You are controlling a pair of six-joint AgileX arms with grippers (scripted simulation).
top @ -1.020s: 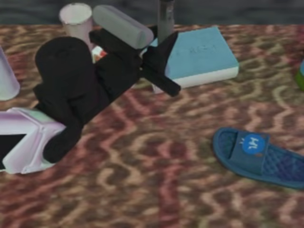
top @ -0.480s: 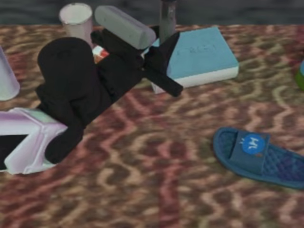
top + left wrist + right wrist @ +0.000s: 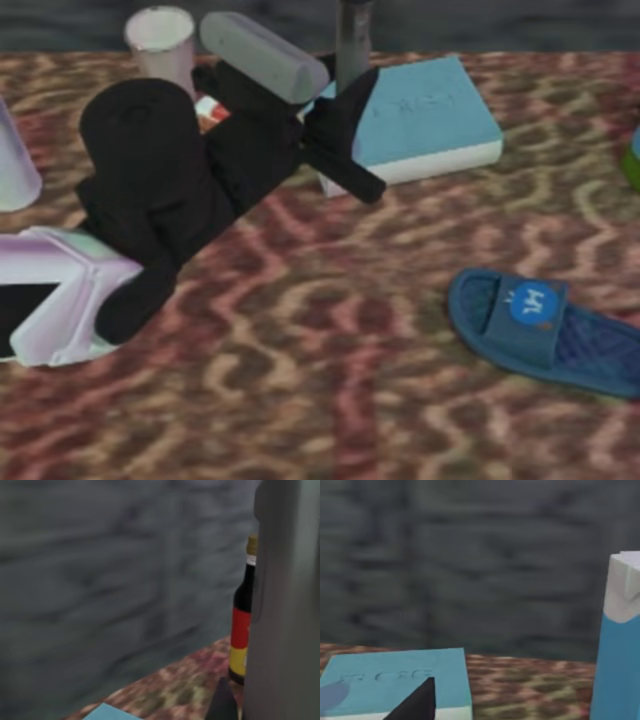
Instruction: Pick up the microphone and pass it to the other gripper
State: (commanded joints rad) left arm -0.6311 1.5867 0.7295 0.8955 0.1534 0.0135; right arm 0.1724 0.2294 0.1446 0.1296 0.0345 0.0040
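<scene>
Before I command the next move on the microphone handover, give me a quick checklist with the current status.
1. Left claw at the slim grey-handled microphone: ok, right beside it at the table's far edge.
2. Microphone held: cannot tell.
3. Right claw ready to receive: not ok, absent from the top view.
4. Left claw apart from the pale blue flat box: cannot tell, it overlaps the box's left end.
5. White paper cup upright: ok.
6. Blue slipper away from the work: ok.
</scene>
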